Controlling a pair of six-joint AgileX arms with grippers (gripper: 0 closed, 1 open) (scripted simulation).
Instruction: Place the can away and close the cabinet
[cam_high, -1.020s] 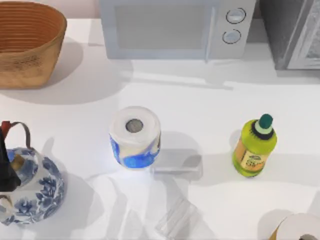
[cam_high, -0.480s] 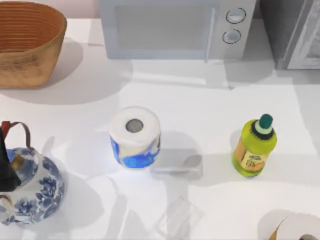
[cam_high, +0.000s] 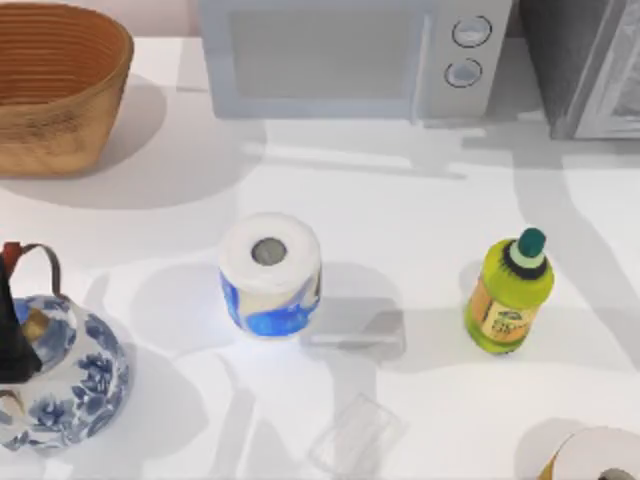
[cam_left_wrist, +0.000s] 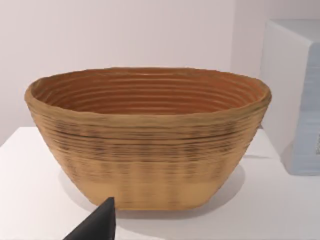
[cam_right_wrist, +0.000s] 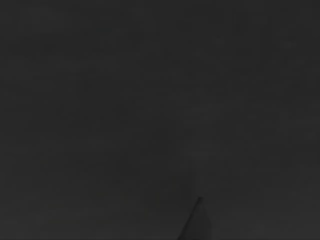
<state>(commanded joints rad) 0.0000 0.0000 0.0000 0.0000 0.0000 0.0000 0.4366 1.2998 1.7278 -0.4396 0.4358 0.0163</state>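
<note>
Where the can is I cannot tell. The cabinet (cam_high: 590, 70) stands at the far right corner of the worktop (cam_high: 400, 210), and whether its door is open or closed cannot be made out from above.

What has changed over the last second is the shading in front of the cabinet. A long grey shadow now runs from the foot of the cabinet down the worktop towards the near right edge, passing beside the green bottle (cam_high: 508, 295), where a second ago that strip was mostly bright. Nothing standing on the worktop has shifted. My judgement is that the right arm is swinging overhead near the cabinet, so the putting-away or door-closing step is probably in hand rather than finished.

The right wrist view is dark, and whether the right end effector is wide, narrow or holding anything I cannot tell.

Farther from the cabinet sit the microwave (cam_high: 350, 55) just beside it, then the white-and-blue roll (cam_high: 270, 275), and well away the wicker basket (cam_high: 55, 85) and the blue-patterned teapot (cam_high: 60, 375). The left end effector (cam_left_wrist: 97, 225) faces the basket, parked; its opening I cannot tell either.
</note>
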